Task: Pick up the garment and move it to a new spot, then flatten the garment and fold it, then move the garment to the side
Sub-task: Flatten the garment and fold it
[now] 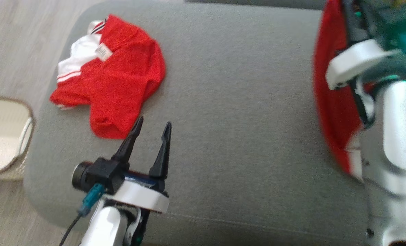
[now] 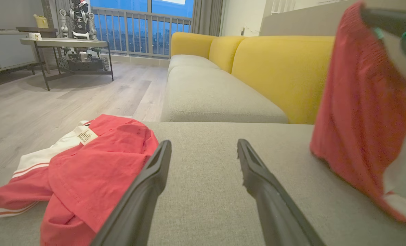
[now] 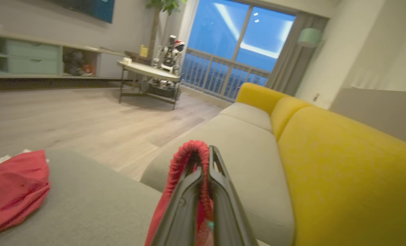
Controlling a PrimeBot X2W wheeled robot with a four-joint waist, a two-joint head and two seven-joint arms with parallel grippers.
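A red garment [image 1: 331,102] with white trim hangs at the right over the grey cushion [image 1: 240,102], its lower edge close to the surface. My right gripper [image 3: 206,153] is shut on its red hem [image 3: 180,167]. The left wrist view shows it dangling at the right [image 2: 360,112]. A second red and white garment [image 1: 117,78] lies crumpled at the cushion's far left, label up [image 2: 93,171]. My left gripper [image 1: 154,122] stands open and holds nothing, just right of that heap's near edge, low over the cushion [image 2: 204,145].
A pale woven basket [image 1: 4,136] stands on the wooden floor left of the cushion. A yellow-backed sofa [image 2: 274,68] lies beyond the cushion's far edge. A round table [image 2: 64,42] with a small robot behind it stands by the window.
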